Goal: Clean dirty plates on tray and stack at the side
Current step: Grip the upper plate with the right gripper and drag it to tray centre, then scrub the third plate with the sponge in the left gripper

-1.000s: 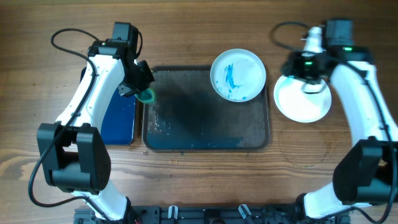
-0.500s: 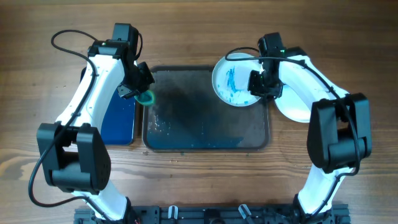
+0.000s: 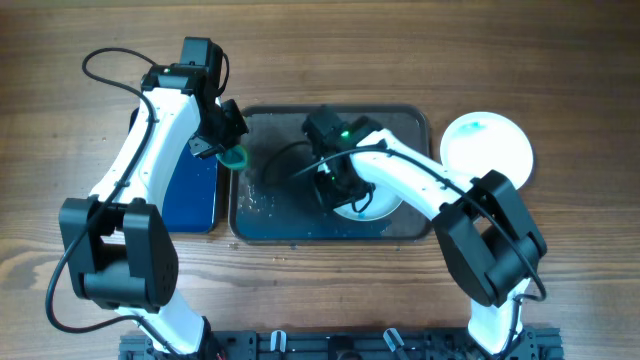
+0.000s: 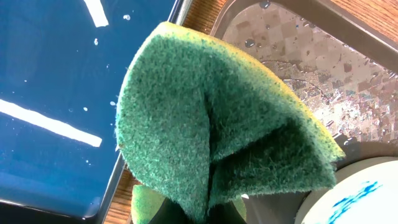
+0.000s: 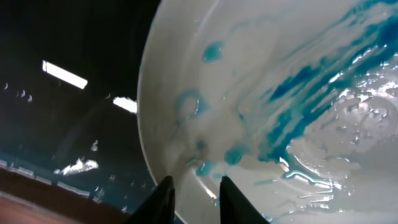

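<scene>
Blue side tray at far left, just beside the big dark tray. Left gripper clenched on a folded green sponge at the dark tray's left rim; fingers mostly hidden behind the sponge. Wet, open floor across the tray's left half. Right gripper part open at the rim of a blue-smeared plate near the tray's front edge, arm covering much of it. On bare wood further right, another white plate, faint teal trace; single or stacked, impossible to tell.

Right claw, plate, mid-tray
</scene>
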### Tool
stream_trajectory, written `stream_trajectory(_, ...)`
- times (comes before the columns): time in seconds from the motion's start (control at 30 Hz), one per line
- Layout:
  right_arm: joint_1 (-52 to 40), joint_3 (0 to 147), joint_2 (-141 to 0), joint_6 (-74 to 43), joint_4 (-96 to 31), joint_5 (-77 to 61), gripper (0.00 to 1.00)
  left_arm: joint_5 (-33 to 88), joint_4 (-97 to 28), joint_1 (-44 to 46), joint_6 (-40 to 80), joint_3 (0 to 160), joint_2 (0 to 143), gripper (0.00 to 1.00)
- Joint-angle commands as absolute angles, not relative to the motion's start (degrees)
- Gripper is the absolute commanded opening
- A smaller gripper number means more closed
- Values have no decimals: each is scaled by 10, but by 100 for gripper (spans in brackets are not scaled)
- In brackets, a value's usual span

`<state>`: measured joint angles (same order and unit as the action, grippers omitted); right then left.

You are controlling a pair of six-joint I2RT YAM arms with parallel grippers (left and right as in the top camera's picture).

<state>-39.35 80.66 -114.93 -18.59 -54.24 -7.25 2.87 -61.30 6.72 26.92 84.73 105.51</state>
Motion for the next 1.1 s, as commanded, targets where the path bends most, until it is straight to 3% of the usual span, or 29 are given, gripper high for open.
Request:
stream_trajectory(0.0, -384, 879, -1152, -198, -580, -78, 22, 36, -612, 70, 275, 854, 1051, 4)
stream_trajectory(0.1, -341, 935, -1127, -224, -659, -59, 26, 36, -615, 70, 275, 854, 1051, 4)
stream_trajectory(0.27, -219, 903, -1117, -224, -738, -5, 33, 40, -615, 98, 275, 854, 1051, 4)
stream_trajectory(0.4, -150, 825, -1117, -141, -679, -92, 37, 32, -604, 141, 272, 854, 1051, 4)
stream_trajectory(0.57, -151, 727, -1117, -138, -570, -168, 40, 29, -575, 174, 273, 854, 1051, 4)
stream_trajectory(0.63, -151, 697, -1117, -162, -539, -166, 35, 29, -569, 183, 273, 854, 1051, 4)
stream_trajectory(0.83, -155, 677, -1116, -180, -449, -212, 4, 29, -551, 200, 273, 854, 1052, 4)
stream_trajectory(1.07, -205, 681, -1116, -256, -401, -202, 4, 67, -546, 225, 273, 854, 1100, 4)
